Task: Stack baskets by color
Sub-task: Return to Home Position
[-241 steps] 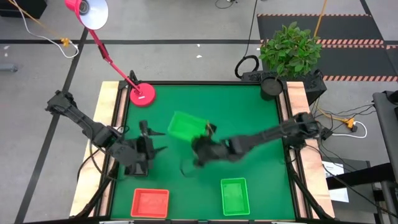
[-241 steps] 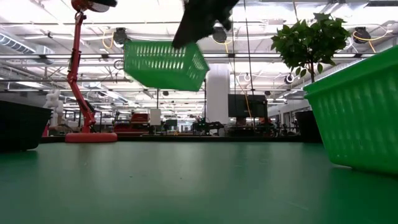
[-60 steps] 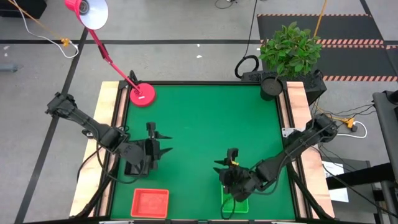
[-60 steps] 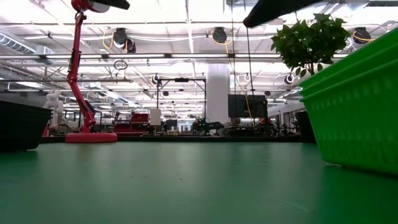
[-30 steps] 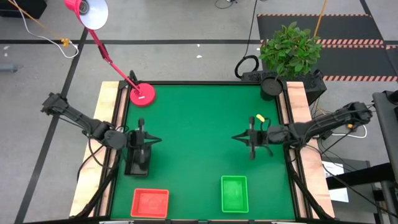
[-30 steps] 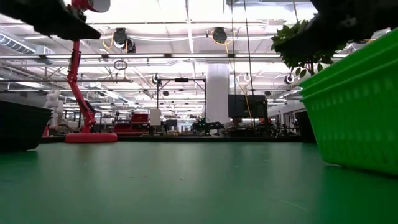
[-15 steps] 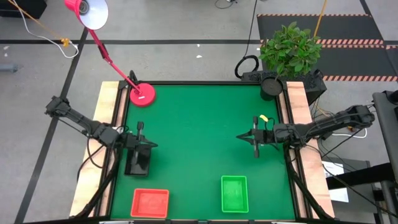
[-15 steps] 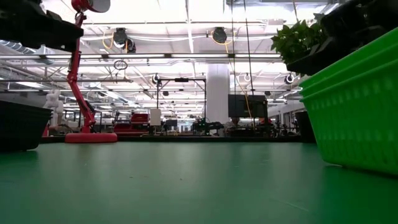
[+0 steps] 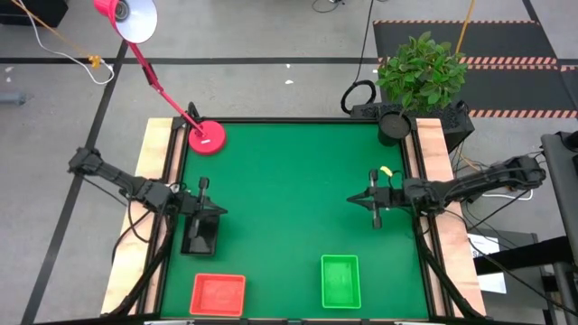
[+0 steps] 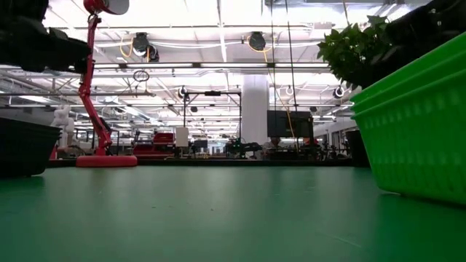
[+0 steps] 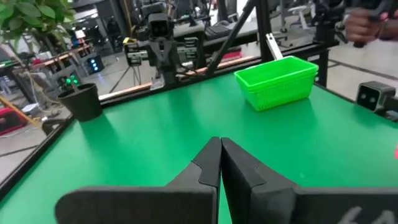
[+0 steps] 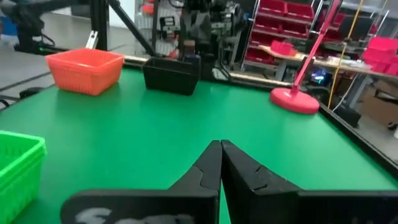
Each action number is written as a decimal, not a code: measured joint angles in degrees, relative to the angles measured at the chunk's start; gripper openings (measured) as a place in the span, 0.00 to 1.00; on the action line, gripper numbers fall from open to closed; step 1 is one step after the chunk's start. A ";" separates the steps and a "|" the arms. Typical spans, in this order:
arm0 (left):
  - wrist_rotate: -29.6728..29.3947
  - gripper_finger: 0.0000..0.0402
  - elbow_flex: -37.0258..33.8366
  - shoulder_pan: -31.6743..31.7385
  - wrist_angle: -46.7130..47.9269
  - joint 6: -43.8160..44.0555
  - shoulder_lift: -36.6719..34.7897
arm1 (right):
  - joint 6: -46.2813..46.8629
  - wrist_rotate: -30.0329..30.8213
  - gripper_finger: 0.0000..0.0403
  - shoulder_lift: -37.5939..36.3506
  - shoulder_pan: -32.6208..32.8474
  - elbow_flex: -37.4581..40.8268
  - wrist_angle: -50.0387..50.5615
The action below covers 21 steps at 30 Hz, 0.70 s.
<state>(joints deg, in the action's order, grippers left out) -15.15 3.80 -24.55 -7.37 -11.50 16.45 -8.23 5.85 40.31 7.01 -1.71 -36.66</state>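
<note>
A stack of green baskets (image 9: 340, 282) rests on its bottom near the table's front edge, right of the middle, with more than one rim showing (image 10: 415, 87). At the front left lies a red-orange basket (image 9: 219, 295), and a black basket (image 9: 199, 236) stands just behind it. My left gripper (image 9: 223, 212) hovers shut beside the black basket's far end, pointing level toward the right. My right gripper (image 9: 351, 200) hovers shut at the right side, pointing level toward the left. Both are empty, as their wrist views show (image 11: 220, 144) (image 12: 220, 146).
A pink lamp base (image 9: 206, 137) sits in the far left corner, its arm rising up and away. A potted plant (image 9: 420, 70) stands beyond the far right corner. The green mat (image 9: 289, 208) between the two grippers is bare.
Both grippers have sunk a little and drawn back toward their own sides of the table, the left toward the left edge, the right toward the right edge. Both have tipped nearer to level; the left has closed and the right stayed shut. A green basket that was up in the air now rests on the green stack; the other baskets have not moved.
</note>
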 joint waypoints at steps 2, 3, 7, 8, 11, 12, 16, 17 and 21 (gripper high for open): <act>1.15 0.03 -0.70 0.51 -1.24 -0.56 -1.12 | 0.00 -0.01 0.00 -0.81 0.00 0.61 -0.43; 2.10 0.01 -0.98 0.74 -2.29 -1.15 -1.87 | -0.03 -0.04 0.00 -1.18 -0.01 0.59 -0.06; 3.74 0.02 -1.10 1.35 -2.99 -3.07 -4.98 | -0.79 -0.02 0.00 -3.23 -0.02 0.63 0.98; 3.73 0.03 -1.10 1.48 -2.06 -3.11 -5.76 | -0.87 -0.02 0.00 -3.85 -0.04 0.65 1.83; 3.75 0.03 -1.10 1.70 0.94 -2.95 -7.85 | -0.40 -0.02 0.00 -5.74 -0.09 0.65 4.51; 3.73 0.02 -1.10 1.72 1.83 -2.83 -8.46 | -0.11 -0.02 0.00 -6.27 -0.09 0.68 5.13; 5.07 0.01 -1.13 1.75 3.77 -2.99 -10.36 | 0.81 -0.02 0.00 -7.98 -0.09 0.72 5.69; 5.50 0.02 -1.13 1.74 3.96 -3.03 -10.74 | 0.85 -0.02 0.00 -8.35 -0.09 0.72 5.70; 5.69 0.02 -1.43 1.74 4.13 -4.42 -11.81 | 0.87 -0.02 0.00 -9.31 -0.09 0.76 6.14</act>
<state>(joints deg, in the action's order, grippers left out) -9.45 2.37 -22.81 -3.24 -15.92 4.65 -7.35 5.82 31.00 6.92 -0.95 -30.52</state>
